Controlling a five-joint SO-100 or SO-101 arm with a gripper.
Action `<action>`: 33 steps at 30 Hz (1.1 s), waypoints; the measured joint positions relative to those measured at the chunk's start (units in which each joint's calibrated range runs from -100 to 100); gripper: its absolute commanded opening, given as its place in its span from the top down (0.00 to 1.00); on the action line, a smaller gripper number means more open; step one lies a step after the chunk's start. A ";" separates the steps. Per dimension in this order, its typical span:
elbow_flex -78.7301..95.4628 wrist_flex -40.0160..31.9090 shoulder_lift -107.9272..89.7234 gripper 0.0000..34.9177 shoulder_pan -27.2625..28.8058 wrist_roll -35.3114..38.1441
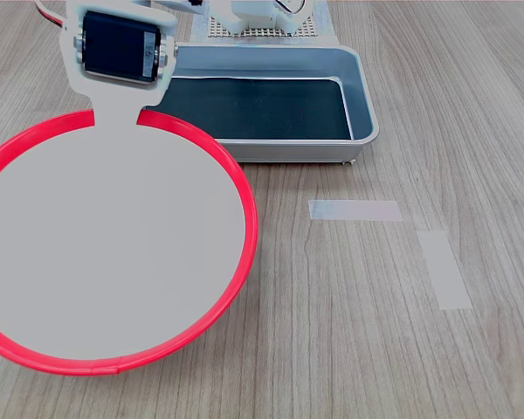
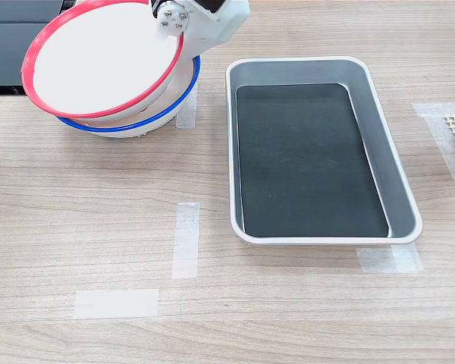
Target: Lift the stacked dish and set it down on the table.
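The stacked dish (image 2: 98,57), red-rimmed with a pale flat centre, is raised and tilted above a blue-rimmed plate (image 2: 148,121) at the second exterior view's upper left. My gripper (image 2: 176,34) is shut on its right rim there. In the first exterior view the dish (image 1: 113,253) fills the left half, with the gripper (image 1: 118,118) clamped over its far rim and the white jaw lying on the plate's face. The wood-grain table (image 2: 76,212) lies below; the blue-rimmed plate is hidden in the first exterior view.
A grey metal tray (image 2: 398,174) with a dark bottom stands right of the plates, and shows behind the dish as the tray (image 1: 363,96) in the first exterior view. Pale tape strips (image 2: 186,239) (image 2: 115,303) mark the table; two strips (image 1: 355,209) (image 1: 444,269) lie right of the dish.
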 measured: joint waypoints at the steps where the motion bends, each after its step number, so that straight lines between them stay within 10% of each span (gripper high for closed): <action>1: -0.09 0.08 -0.17 1.00 0.00 0.05; 14: 4.63 1.88 -10.74 1.00 -0.53 -0.05; 33: 4.72 7.01 -15.17 1.00 -19.91 -4.88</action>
